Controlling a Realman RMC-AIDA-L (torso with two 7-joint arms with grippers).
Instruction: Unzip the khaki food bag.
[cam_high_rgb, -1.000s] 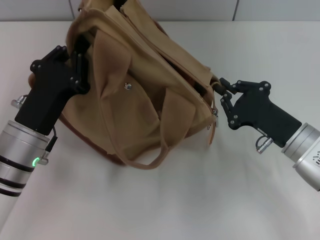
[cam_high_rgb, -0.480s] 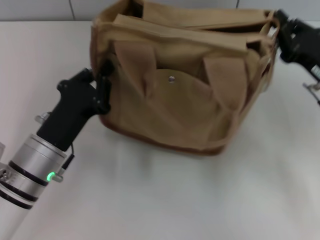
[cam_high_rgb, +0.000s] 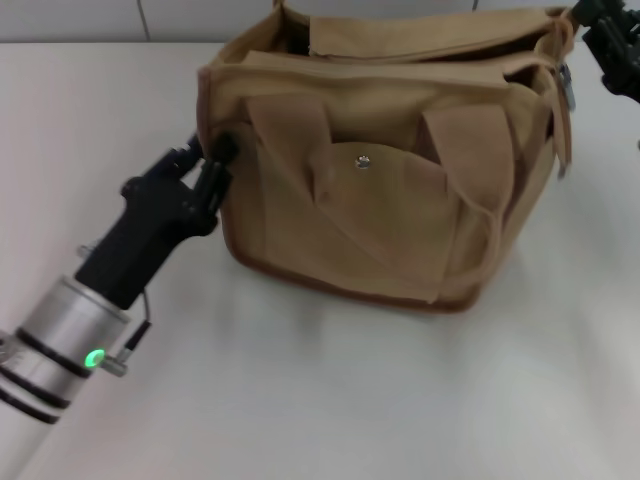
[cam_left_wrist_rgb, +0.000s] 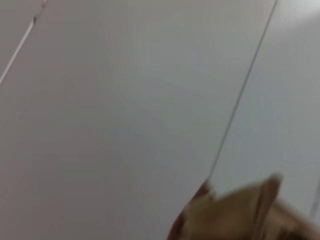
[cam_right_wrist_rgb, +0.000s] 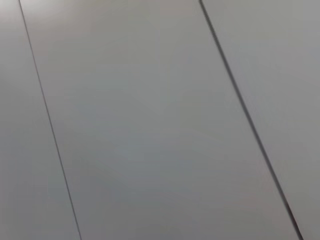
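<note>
The khaki food bag (cam_high_rgb: 390, 180) stands upright on the white table, its front pocket and silver snap (cam_high_rgb: 362, 160) facing me, both handles lying flat against its front. Its top is slack, with a dark gap along it. My left gripper (cam_high_rgb: 212, 160) is shut on the bag's left end, near the top edge. My right gripper (cam_high_rgb: 588, 22) is at the bag's right top corner, mostly cut off by the picture's edge, and holds that end. A metal zipper pull (cam_high_rgb: 567, 86) hangs there. A strip of the bag (cam_left_wrist_rgb: 240, 215) shows in the left wrist view.
The white table (cam_high_rgb: 320, 400) stretches in front of the bag. A grey tiled wall (cam_high_rgb: 100, 15) runs along the back and fills the right wrist view (cam_right_wrist_rgb: 150, 120).
The bag has swung from a skewed pose to face me and shifted right. My right gripper moved up to the far right corner with its end. My left gripper followed, still holding.
</note>
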